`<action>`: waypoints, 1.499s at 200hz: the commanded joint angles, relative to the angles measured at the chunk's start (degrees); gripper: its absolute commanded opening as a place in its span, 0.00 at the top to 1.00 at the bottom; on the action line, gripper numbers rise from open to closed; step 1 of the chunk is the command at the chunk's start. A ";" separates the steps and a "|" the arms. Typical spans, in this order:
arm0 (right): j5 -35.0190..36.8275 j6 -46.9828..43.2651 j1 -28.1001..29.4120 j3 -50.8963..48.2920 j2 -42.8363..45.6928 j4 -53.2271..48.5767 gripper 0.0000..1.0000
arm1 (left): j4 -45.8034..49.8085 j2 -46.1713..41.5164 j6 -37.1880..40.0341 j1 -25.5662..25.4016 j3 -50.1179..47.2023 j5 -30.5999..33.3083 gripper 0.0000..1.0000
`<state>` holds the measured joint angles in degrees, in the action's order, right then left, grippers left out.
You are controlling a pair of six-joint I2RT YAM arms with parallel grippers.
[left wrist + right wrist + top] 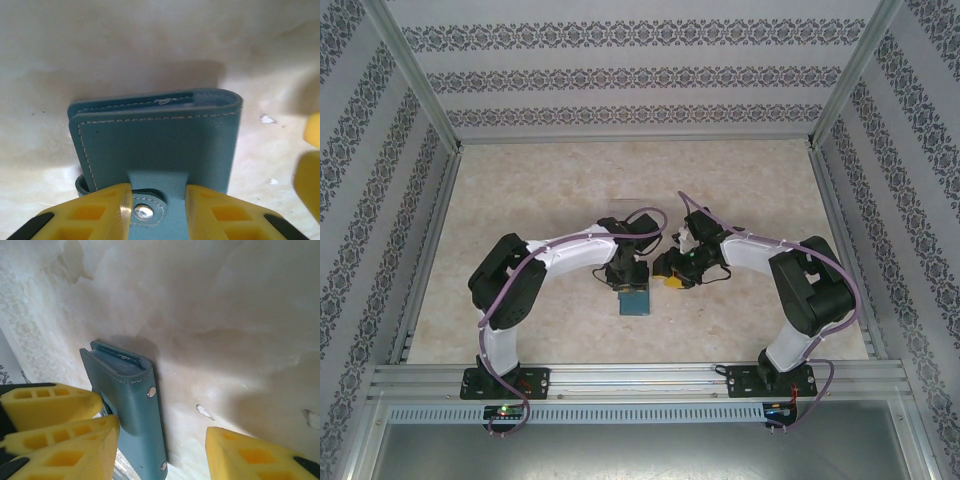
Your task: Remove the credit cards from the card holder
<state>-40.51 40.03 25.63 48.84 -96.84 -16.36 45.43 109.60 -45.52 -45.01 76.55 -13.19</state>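
Left wrist: holder (155,140) lies folded shut. Left gripper (157,200) jaws stand open around its strap tab (157,182), snap (144,212) between them.

Right wrist: right gripper (162,430) jaws are spread. The holder sits between them, close to one finger and apart from the other.

Cards not discernible.

Step, judged: opening the holder. Next move calls for freeing the tab while the other jaws steady the body.
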 commanded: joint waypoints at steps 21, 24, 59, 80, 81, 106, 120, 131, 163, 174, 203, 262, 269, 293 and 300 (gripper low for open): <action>-3.62 -0.50 0.10 -1.53 1.15 2.31 0.50 | 4.69 1.57 -0.53 -0.68 0.66 1.75 0.67; -3.87 -0.41 0.13 -1.57 1.06 2.36 0.50 | 4.86 1.62 -0.39 -0.69 0.70 1.84 0.67; -5.19 0.46 1.00 -2.20 0.27 3.70 0.54 | 6.69 1.89 -0.45 -0.78 1.05 3.03 0.67; -4.71 1.01 1.42 -2.31 0.22 3.79 0.54 | 7.61 1.36 -0.54 -0.78 1.71 3.68 0.73; -4.69 1.06 1.43 -2.28 0.23 3.79 0.54 | 7.68 1.34 -0.54 -0.78 1.73 3.73 0.73; -4.15 1.54 1.75 -2.26 0.31 3.80 0.55 | 9.67 0.48 -0.11 -0.89 3.50 4.84 0.73; -3.94 1.76 1.79 -2.06 0.21 3.37 0.55 | 10.60 0.43 -0.03 -1.03 4.18 4.84 0.70; -4.03 1.79 1.88 -1.91 0.03 3.18 0.55 | 11.19 0.38 -0.05 -1.20 4.38 4.57 0.68; -3.96 1.89 2.01 -1.73 -0.06 3.13 0.55 | 9.74 0.56 -0.39 -1.74 3.33 3.07 0.65; -4.13 1.89 2.06 -1.58 -0.24 3.32 0.55 | 9.03 1.15 -0.37 -1.74 2.84 2.30 0.65; -4.55 1.96 2.28 -1.50 -0.77 3.62 0.55 | 7.18 2.17 -0.12 -1.74 1.63 1.67 0.67; -5.46 2.29 3.98 -1.18 -2.50 4.97 0.56 | 7.60 3.05 0.63 -1.74 0.79 3.25 0.81; -5.63 2.49 4.16 -1.25 -2.69 5.40 0.56 | 7.42 2.82 0.82 -1.74 0.75 3.37 0.82; -5.94 3.20 4.85 -1.47 -3.51 7.10 0.58 | 6.30 1.77 1.52 -1.74 0.53 3.61 0.86; -6.27 3.34 5.06 -1.42 -3.78 7.68 0.58 | 5.99 1.46 1.74 -1.66 0.64 3.51 0.87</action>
<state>-44.82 42.26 29.71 47.29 -99.39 -11.22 52.12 111.11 -45.21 -46.13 78.72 -10.92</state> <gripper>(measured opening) 0.428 0.150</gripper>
